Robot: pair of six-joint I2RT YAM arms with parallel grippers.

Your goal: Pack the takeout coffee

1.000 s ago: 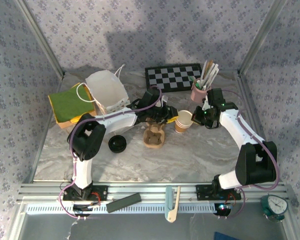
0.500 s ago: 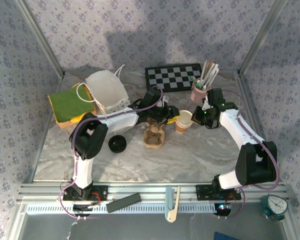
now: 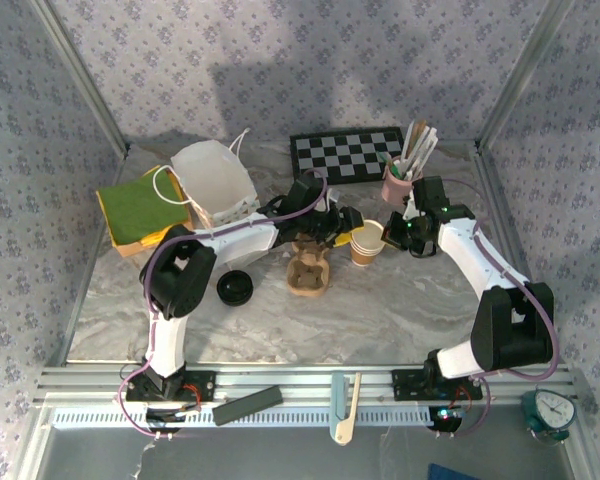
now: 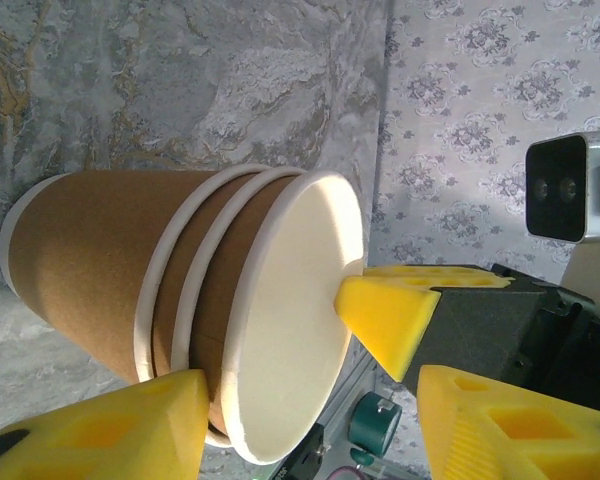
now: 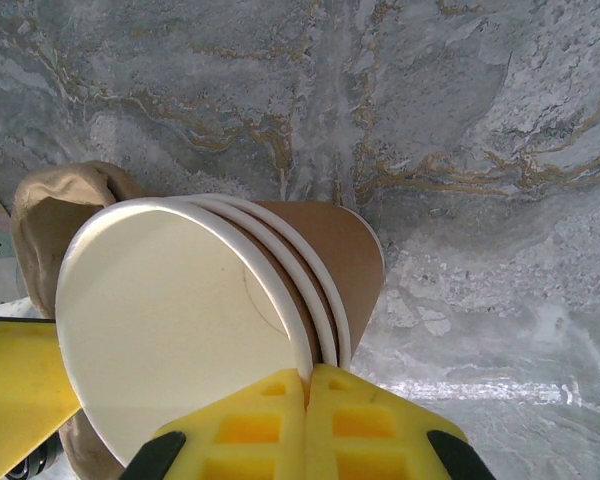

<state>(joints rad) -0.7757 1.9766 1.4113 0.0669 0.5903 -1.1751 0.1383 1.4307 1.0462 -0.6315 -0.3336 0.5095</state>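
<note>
Top external view: on the marbled worktop (image 3: 400, 310), the brown pulp tray (image 3: 308, 272) sits just left of the takeout coffee cup (image 3: 366, 243), a lidless nested stack standing between both arms. A black lid (image 3: 235, 287) lies well apart, left of the tray. The right hand (image 5: 308, 385) is clenched on the cup's rim. The left hand (image 4: 310, 400) is released, with a finger on either side of the cup's left rim.

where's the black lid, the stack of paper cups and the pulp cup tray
black lid (image 3: 235, 287): top external view, middle of its top face.
stack of paper cups (image 4: 90, 260): left wrist view, brown side wall of the outermost cup.
pulp cup tray (image 3: 307, 280): top external view, its near part.
</note>
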